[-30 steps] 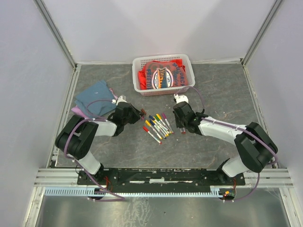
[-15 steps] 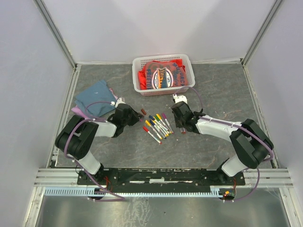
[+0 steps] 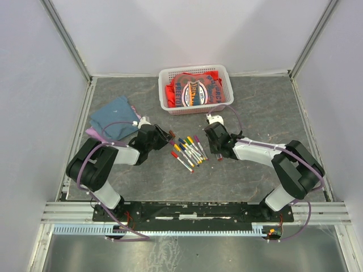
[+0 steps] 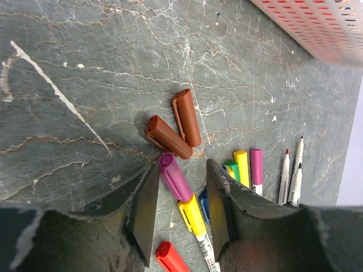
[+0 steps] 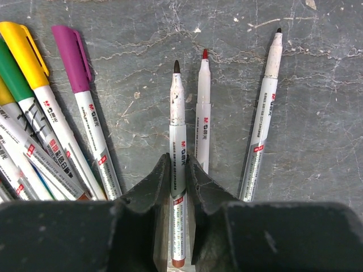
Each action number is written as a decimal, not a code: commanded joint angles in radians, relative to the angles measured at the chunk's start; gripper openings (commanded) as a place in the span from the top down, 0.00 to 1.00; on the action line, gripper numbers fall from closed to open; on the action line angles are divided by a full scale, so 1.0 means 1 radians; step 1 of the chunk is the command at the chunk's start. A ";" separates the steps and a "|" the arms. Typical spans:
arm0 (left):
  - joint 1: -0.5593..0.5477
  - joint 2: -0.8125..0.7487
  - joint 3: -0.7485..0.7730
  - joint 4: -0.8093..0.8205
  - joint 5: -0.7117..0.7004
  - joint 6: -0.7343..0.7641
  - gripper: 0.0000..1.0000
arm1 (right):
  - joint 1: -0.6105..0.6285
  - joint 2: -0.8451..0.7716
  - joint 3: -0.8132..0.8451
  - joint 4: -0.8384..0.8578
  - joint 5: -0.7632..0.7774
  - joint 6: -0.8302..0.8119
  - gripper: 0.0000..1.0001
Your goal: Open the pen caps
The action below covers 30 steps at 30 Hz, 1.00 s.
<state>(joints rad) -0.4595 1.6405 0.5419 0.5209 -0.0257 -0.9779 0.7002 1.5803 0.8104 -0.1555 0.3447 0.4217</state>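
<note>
Two brown pen caps (image 4: 169, 137) (image 4: 187, 117) lie loose on the table just beyond my left gripper (image 4: 181, 170). That gripper is open, its jaws either side of a purple cap (image 4: 176, 177) that lies end to end with a yellow-capped pen (image 4: 195, 218). My right gripper (image 5: 178, 170) stands barely open around an uncapped dark-tipped pen (image 5: 177, 122) lying on the table. Two more uncapped pens (image 5: 203, 113) (image 5: 264, 113) lie to its right. Capped pens (image 5: 76, 113) fan out to its left. In the top view both grippers (image 3: 168, 135) (image 3: 218, 154) flank the pens (image 3: 189, 151).
A white basket (image 3: 164, 90) holding red cloth stands behind the pens. A blue cloth (image 3: 113, 122) lies at the left, behind the left arm. A red cap (image 4: 170, 258) shows under the left jaw. Grey walls close in the table on three sides.
My left gripper has opened and the purple cap it held now lies on the table. My right gripper's jaws have eased apart around the pen barrel.
</note>
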 commanded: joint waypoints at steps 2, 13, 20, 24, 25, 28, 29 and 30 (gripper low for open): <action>0.008 -0.018 -0.023 -0.019 -0.039 0.027 0.53 | -0.003 0.011 0.041 0.013 0.017 0.000 0.79; 0.018 -0.067 -0.050 -0.029 -0.047 0.036 0.53 | -0.004 0.035 0.050 0.004 0.029 0.002 0.70; 0.018 -0.113 -0.057 -0.049 -0.057 0.045 0.52 | -0.002 0.001 0.044 0.006 0.030 -0.009 0.66; 0.018 -0.134 -0.061 -0.053 -0.056 0.046 0.47 | 0.003 -0.043 0.039 0.013 0.017 -0.034 0.65; 0.018 -0.137 -0.062 -0.053 -0.055 0.046 0.45 | 0.006 -0.051 0.041 0.012 0.014 -0.039 0.65; 0.019 -0.149 -0.065 -0.053 -0.052 0.044 0.41 | 0.018 -0.064 0.055 0.010 0.001 -0.056 0.63; 0.017 -0.153 -0.065 -0.053 -0.050 0.044 0.40 | 0.023 -0.064 0.059 0.010 -0.005 -0.059 0.63; 0.018 -0.158 -0.065 -0.053 -0.048 0.044 0.39 | 0.027 -0.063 0.065 0.008 -0.016 -0.063 0.63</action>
<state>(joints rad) -0.4446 1.5215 0.4828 0.4500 -0.0525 -0.9745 0.7082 1.5505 0.8204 -0.1596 0.3477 0.3916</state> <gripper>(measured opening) 0.590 0.365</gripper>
